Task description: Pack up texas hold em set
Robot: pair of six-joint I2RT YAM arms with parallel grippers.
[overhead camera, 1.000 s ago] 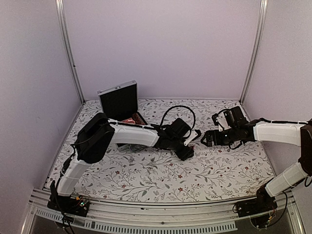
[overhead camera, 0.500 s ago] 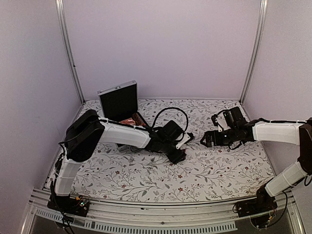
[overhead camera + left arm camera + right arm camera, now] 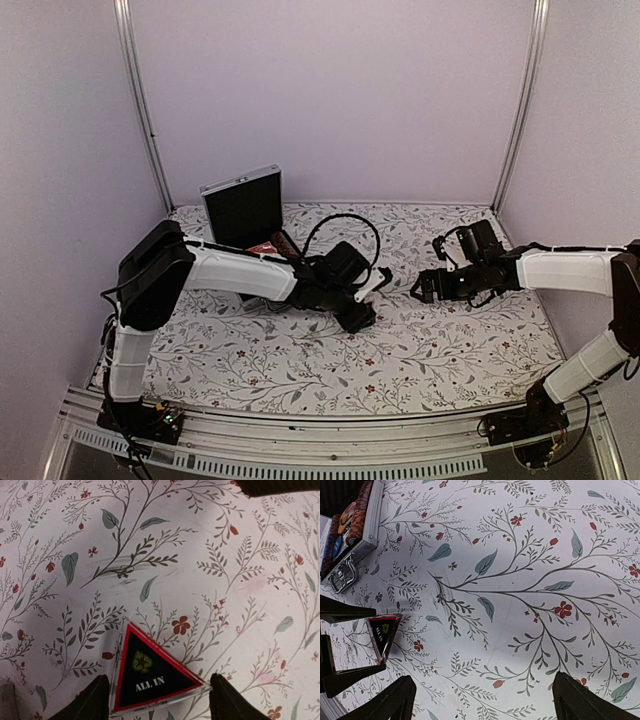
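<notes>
2 fingers (image 3: 92, 700) pinch triangular token (image 3: 150, 677) | left tool (image 3: 372, 287) mid-table, arm (image 3: 240, 272) outstretched

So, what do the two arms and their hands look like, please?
The left arm and the right arm have white tube-like links joined by bulky black joints. A thin black cable loops over each wrist. The left hand and the right hand each have two dark, wedge-shaped fingers. No markings are readable.
</notes>
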